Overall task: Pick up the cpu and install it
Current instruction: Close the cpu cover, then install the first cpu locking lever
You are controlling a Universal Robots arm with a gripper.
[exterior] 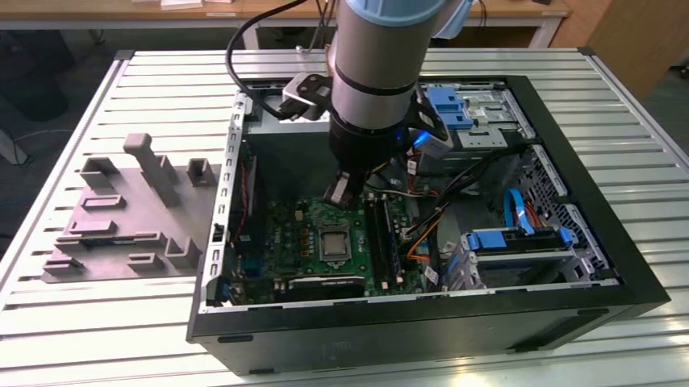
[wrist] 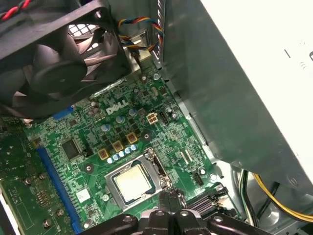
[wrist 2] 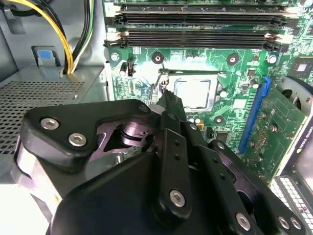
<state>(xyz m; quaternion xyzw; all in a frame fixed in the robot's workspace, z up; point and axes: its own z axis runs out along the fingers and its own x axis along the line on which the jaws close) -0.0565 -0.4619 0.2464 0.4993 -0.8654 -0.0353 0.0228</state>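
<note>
One arm, one open PC case [exterior: 603,266] lying on its side on the slatted desk [exterior: 64,322], and the jaws [wrist: 170,198] are down inside it over the green motherboard [wrist: 98,132]. The cpu [wrist: 132,183] is already sitting in the socket [wrist: 154,164], pale metal top facing up, just ahead of the jaw tips and slightly off to one side of them in the first wrist view. In the second wrist view the same chip [wrist 2: 192,93] sits right past the tips, inside the metal socket frame [wrist 2: 190,73]. The jaws look pinched narrow with nothing between them, tips close to the board at the socket's edge; can't tell if they actually touch it

Beside the socket, close by the jaws, are the long black RAM slots [wrist 2: 195,36]. The blue expansion slot [wrist: 54,181] runs off to one side of the jaws, and the case fan [wrist: 58,54] is well past the socket. The yellow cables [wrist 2: 58,34] hang off to the other side by the grey power supply box [wrist: 234,73]. Outside the case a grey plastic fixture [exterior: 124,218] sits on the desk
</note>
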